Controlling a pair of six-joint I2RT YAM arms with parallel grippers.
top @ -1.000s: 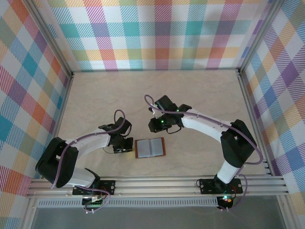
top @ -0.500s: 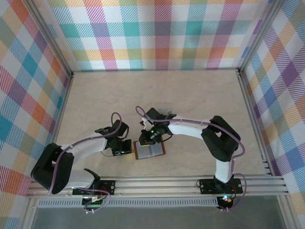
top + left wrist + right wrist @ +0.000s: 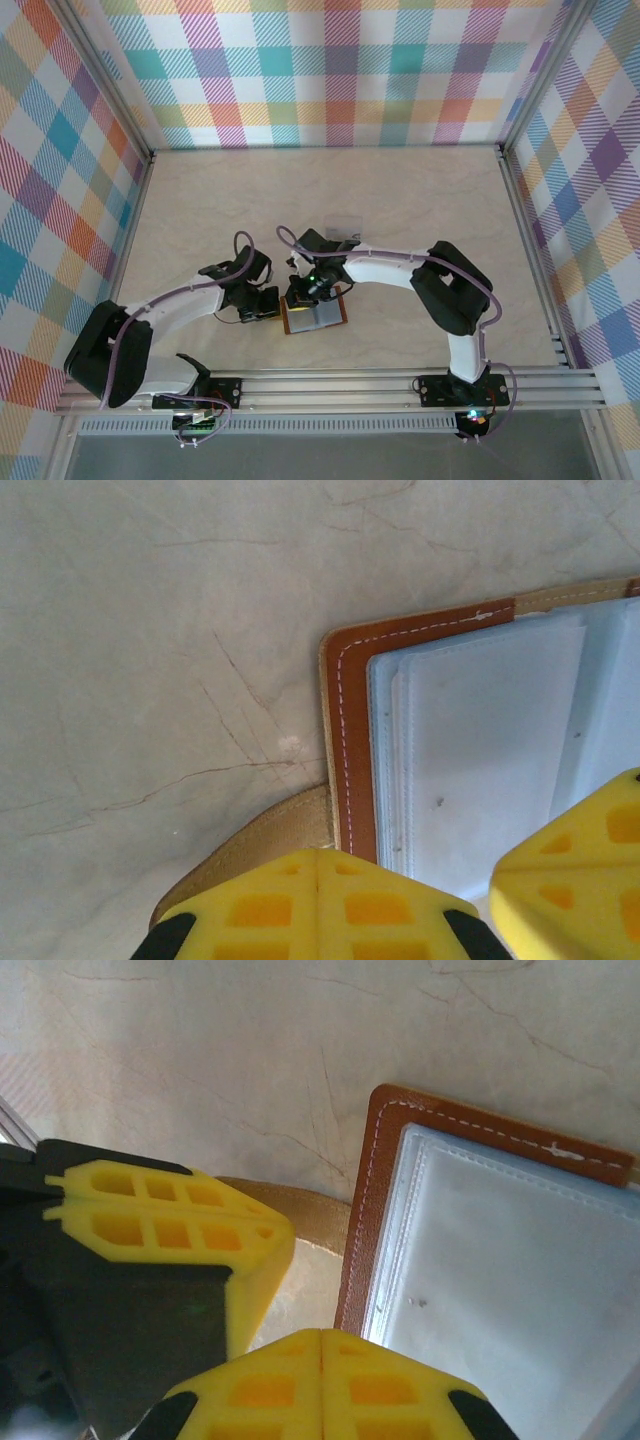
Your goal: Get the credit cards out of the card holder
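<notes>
The marbled beige table [image 3: 200, 200] fills the plaid-walled bay. The left gripper [image 3: 317, 885], fingers pressed together, sits over the strap tab [image 3: 268, 842]. The right gripper [image 3: 320, 1375], likewise closed, is at the left edge of the open card holder [image 3: 322, 316], near the table's front.

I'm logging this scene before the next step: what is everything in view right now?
card holder: one, reddish-brown, lying open on the table under the right gripper
clear pockets: several, pale grey, stacked inside the holder
strap: one, tan, sticking out from the holder's left edge, running under the left fingers
loose card: one, pale grey, flat on the table beyond the right arm
table: one, pale marbled beige
walls: three, pastel plaid, around the table
left gripper: one, yellow fingers, shut, at the strap
right gripper: one, yellow fingers, shut, at the holder's left pocket edge
</notes>
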